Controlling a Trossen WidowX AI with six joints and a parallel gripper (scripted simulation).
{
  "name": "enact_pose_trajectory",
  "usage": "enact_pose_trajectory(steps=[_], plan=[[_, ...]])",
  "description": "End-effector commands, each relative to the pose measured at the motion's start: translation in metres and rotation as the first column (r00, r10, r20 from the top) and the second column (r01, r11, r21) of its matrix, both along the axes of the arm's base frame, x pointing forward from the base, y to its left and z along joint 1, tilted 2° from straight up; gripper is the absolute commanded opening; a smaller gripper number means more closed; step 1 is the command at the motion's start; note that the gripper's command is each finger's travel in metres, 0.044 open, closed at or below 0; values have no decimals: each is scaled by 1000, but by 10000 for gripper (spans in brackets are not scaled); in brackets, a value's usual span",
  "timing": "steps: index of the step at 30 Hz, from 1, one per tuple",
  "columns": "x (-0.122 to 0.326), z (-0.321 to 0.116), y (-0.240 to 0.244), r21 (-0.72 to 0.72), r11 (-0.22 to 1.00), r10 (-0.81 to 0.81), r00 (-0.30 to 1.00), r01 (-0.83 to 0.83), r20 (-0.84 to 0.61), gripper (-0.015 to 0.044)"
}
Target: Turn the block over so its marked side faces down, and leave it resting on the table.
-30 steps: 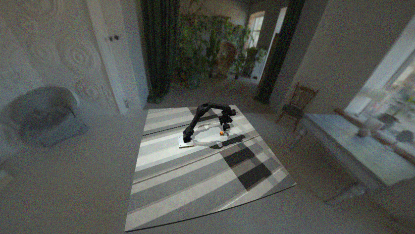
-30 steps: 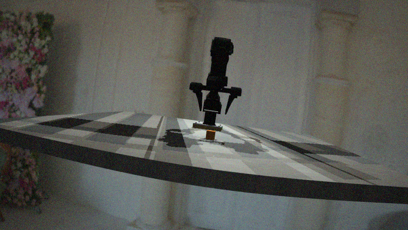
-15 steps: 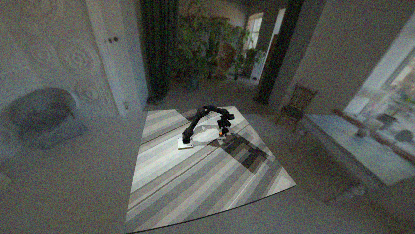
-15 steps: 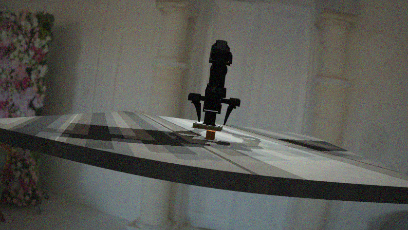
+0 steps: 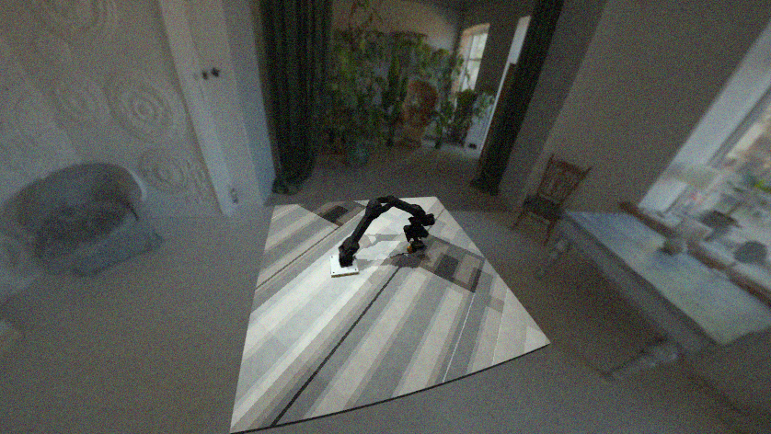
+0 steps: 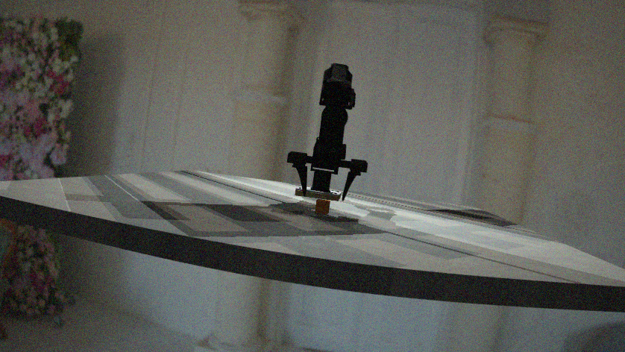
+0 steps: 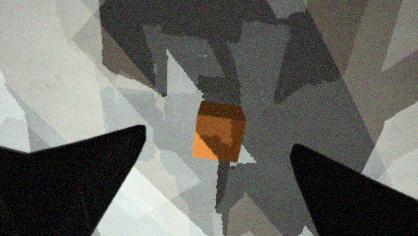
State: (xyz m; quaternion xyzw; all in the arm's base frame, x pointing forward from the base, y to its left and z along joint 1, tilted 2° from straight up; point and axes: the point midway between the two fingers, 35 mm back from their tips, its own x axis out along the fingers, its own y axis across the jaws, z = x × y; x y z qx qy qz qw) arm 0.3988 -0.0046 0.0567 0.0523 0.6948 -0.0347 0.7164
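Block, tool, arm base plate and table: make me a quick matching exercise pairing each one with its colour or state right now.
Column one:
1. block
2. tool
3. arm base plate
4. table

Column two:
A. grey striped patches
B. open, holding nothing
C. orange, resting on the table
D. white, under the arm's foot

Pairs: 1-C, 2-B, 3-D, 4-A
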Motion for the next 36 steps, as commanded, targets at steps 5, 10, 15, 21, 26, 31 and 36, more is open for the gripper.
enact_pose_trajectory(steps=[5,10,15,21,26,31,36], plan=[[0,-17,1,4,1000,-1,1000,1,-6,440],[0,-22,1,4,1000,-1,1000,1,-6,440],[0,-22,1,4,1000,-1,1000,1,-6,309],[0,-22,1,4,1000,-1,1000,1,-6,151],[0,-22,1,4,1000,-1,1000,1,-6,98],[0,-22,1,4,1000,-1,1000,1,-6,65],[0,-22,1,4,1000,-1,1000,1,-6,32]])
